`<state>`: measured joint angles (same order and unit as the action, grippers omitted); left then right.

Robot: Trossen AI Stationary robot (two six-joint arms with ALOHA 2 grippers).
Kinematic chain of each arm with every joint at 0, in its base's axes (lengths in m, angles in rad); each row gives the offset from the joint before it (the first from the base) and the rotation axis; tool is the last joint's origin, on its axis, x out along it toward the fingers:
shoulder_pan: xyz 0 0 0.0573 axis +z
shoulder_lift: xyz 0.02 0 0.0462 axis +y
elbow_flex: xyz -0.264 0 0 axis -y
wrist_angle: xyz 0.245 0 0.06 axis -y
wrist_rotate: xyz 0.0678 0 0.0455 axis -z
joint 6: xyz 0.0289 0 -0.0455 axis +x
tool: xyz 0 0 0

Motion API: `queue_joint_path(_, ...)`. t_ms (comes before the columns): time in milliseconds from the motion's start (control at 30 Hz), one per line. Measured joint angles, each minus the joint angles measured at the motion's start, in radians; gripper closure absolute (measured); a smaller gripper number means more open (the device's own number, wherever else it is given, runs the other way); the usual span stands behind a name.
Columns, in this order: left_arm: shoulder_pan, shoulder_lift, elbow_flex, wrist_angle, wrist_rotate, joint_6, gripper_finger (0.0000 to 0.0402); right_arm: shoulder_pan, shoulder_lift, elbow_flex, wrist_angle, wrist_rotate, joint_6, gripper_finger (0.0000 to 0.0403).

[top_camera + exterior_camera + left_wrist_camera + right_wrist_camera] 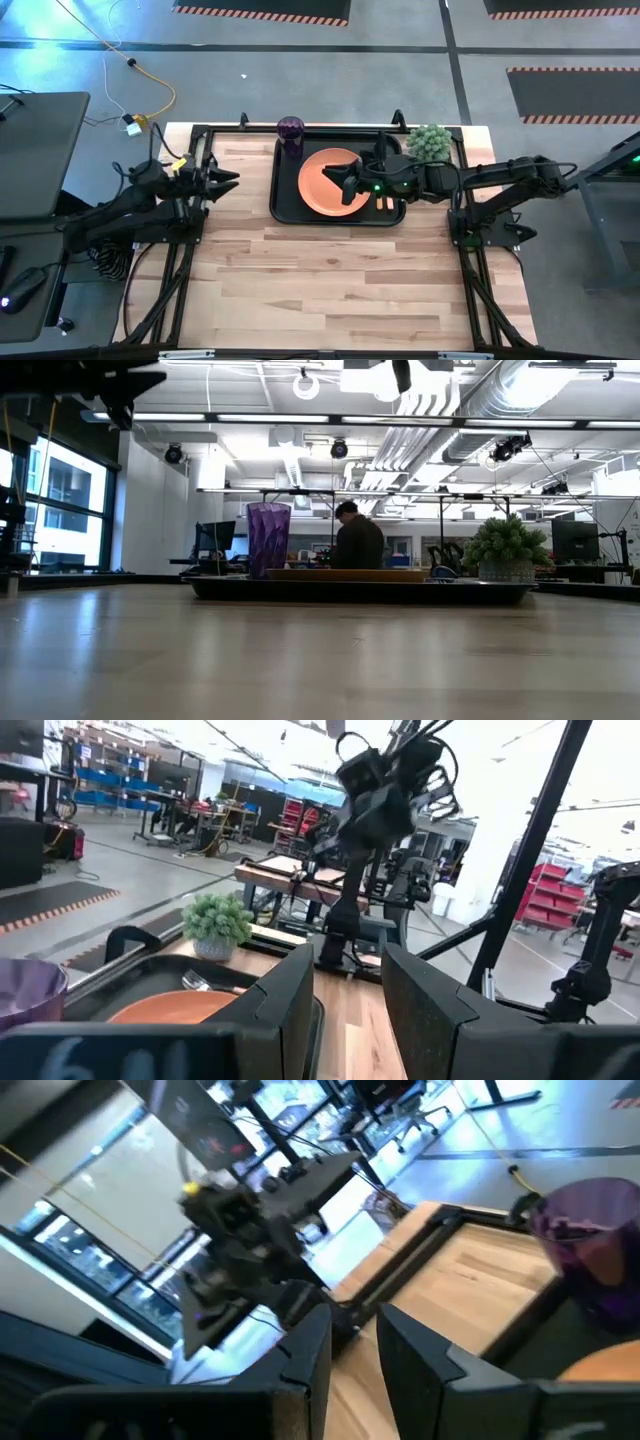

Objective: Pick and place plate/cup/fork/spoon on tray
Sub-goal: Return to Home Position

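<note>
The black tray [284,205] lies at the table's far middle. The orange plate [322,185] lies flat in it, and the purple cup [290,133] stands upright in its far left corner. Two slim orange handles [384,204], the fork's and the spoon's, lie on the tray right of the plate, their heads hidden under my right arm. Fork tines [195,982] show in the left wrist view. My right gripper [343,184] hovers above the plate, pointing toward the table's left, open and empty. My left gripper [235,181] is moving, raised at the table's left edge, open and empty.
A small green potted plant [428,142] stands just off the tray's far right corner, close to my right arm. Black frame rails run along the table's left and right edges. Bare wood covers the near half of the table [340,290]. A person sits in the room beyond [358,542].
</note>
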<state>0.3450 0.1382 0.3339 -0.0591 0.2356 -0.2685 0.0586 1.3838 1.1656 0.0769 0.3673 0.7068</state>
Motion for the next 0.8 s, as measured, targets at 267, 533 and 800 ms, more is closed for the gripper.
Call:
queue_joint_path(267, 0.000, -0.079, -0.130, 0.036, 0.008, -0.044, 0.0291, 0.014, 0.000, 0.000, 0.095, -0.008, -0.006, 0.0327)
queue_joint_path(533, 0.000, -0.135, -0.205, 0.031, -0.099, -0.045, 0.0291, 0.004, -0.010, -0.001, 0.123, -0.018, -0.093, 0.0327)
queue_joint_path(800, 0.000, -0.135, -0.270, 0.034, -0.158, -0.071, 0.0291, -0.064, -0.151, -0.001, 0.092, -0.209, -0.243, 0.0327)
